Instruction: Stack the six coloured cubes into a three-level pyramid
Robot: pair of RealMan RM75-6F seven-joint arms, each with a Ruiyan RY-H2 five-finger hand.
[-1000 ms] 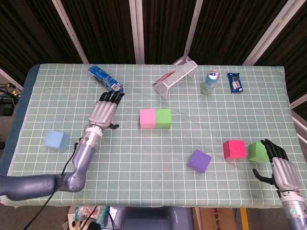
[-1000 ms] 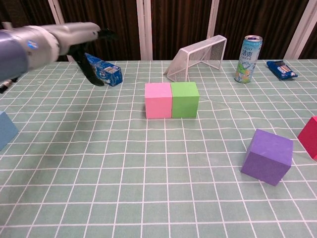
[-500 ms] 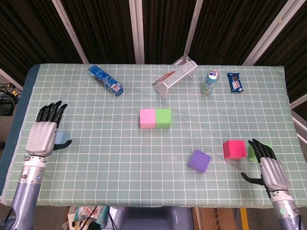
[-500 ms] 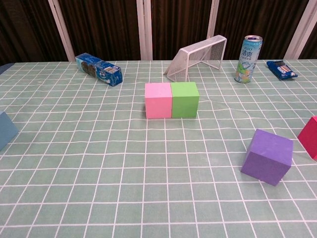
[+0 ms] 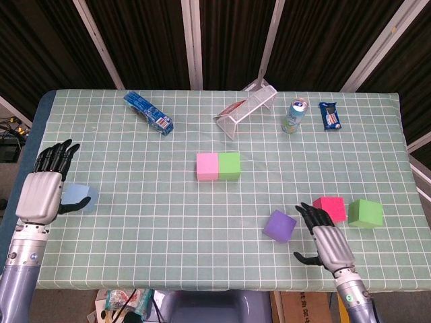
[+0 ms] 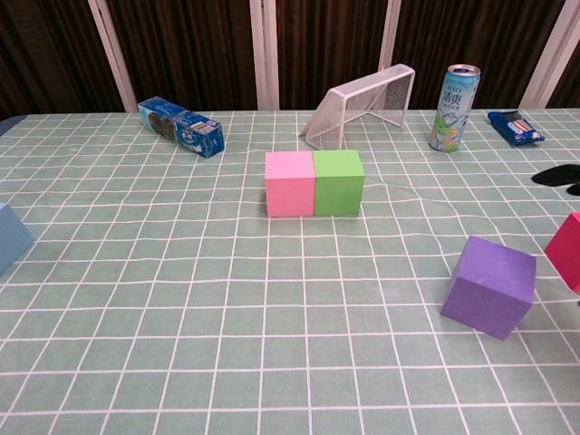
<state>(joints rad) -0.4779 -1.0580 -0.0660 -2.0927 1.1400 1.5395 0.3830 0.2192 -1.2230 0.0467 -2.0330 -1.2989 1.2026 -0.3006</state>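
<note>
From the head camera I see a green gridded table (image 5: 168,215) with only two cubes placed so far: the pink cube (image 5: 207,166) and the green cube (image 5: 229,165) sit touching side by side near the middle, the start of the bottom row. In the last second my left hand (image 5: 42,190) has pulled away from the far left-centre of the table to the left edge, where it now hovers with fingers spread and holding nothing, just beside the light blue cube (image 5: 76,197). My right hand (image 5: 324,237) has slid leftward along the near edge, uncovering the second green cube (image 5: 366,212) at the right; it is now between the purple cube (image 5: 279,225) and the red cube (image 5: 329,208), fingers apart and empty, though I cannot tell from this angle whether a fingertip touches the red one. I read this as only my right hand lining up for a pickup, with the third base cube the likely next need. A biscuit packet (image 5: 149,112), toy football goal, drink can (image 5: 294,116) and snack packet (image 5: 329,115) lie along the far side.
</note>
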